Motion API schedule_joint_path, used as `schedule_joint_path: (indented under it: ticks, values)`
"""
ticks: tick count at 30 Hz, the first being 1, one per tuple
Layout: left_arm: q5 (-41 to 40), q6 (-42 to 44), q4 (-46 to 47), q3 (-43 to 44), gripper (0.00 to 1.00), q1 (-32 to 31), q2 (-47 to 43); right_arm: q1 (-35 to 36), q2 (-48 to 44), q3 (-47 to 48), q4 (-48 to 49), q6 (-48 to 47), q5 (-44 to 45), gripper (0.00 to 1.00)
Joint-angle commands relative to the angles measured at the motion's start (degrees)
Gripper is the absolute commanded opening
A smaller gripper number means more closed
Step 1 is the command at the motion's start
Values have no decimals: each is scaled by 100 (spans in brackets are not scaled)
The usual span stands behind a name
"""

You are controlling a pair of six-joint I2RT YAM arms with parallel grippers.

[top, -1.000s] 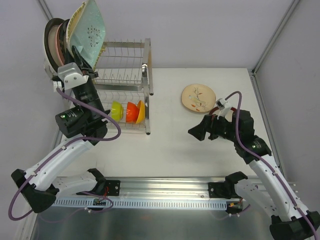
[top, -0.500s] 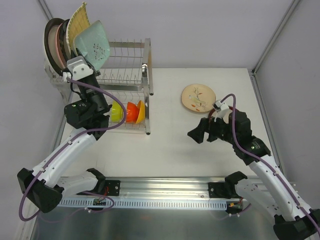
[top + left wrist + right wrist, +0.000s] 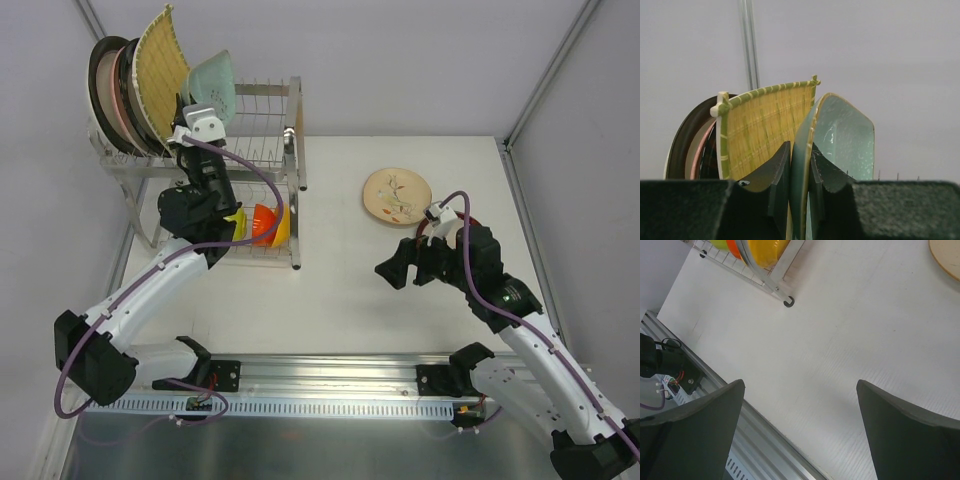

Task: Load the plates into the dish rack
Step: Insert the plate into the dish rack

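My left gripper (image 3: 196,104) (image 3: 800,148) is shut on the lower edge of the pale teal rectangular dish (image 3: 216,78) (image 3: 846,134), holding it upright over the upper tier of the silver wire dish rack (image 3: 268,112). Just left of it stand the yellow woven square (image 3: 160,62) (image 3: 765,125), a pink-rimmed plate (image 3: 125,90) (image 3: 696,156) and a dark-rimmed plate (image 3: 100,85) (image 3: 681,145). A beige floral plate (image 3: 397,195) lies flat on the table. My right gripper (image 3: 392,270) (image 3: 800,390) hovers open and empty over bare table, in front of that plate.
Green (image 3: 234,221), orange (image 3: 262,223) and yellow (image 3: 283,223) bowls sit in the rack's lower tier; the yellow one (image 3: 767,249) shows at the top of the right wrist view. The aluminium rail (image 3: 330,378) runs along the near edge. A red rim (image 3: 468,221) peeks out beside the right arm.
My left arm has swung the teal dish rightward and stood it more upright next to the woven square. The right arm has barely shifted.
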Motion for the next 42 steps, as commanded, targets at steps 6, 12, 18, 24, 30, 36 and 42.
schedule_joint_path:
  ticks: [6, 12, 18, 24, 30, 36, 42]
  values:
    - [733, 648, 1259, 585, 0, 63, 155, 56, -54, 39, 55, -129, 92, 100]
    - [715, 719, 1576, 735, 0, 160, 296, 56, -45, 48, 38, -138, 110, 100]
    - [733, 763, 1655, 805, 0, 230, 340, 56, -45, 39, 46, -147, 136, 100]
    - [662, 289, 1296, 779, 0, 502, 297, 47, -72, 4, 90, -138, 128, 100]
    - [785, 166, 1181, 840, 0, 564, 472, 56, -89, -14, 90, -138, 136, 100]
    - [873, -98, 1146, 814, 0, 564, 446, 56, -107, -40, 82, -138, 154, 100]
    - [935, -90, 1128, 866, 0, 573, 411, 47, -89, -66, 117, -121, 128, 100]
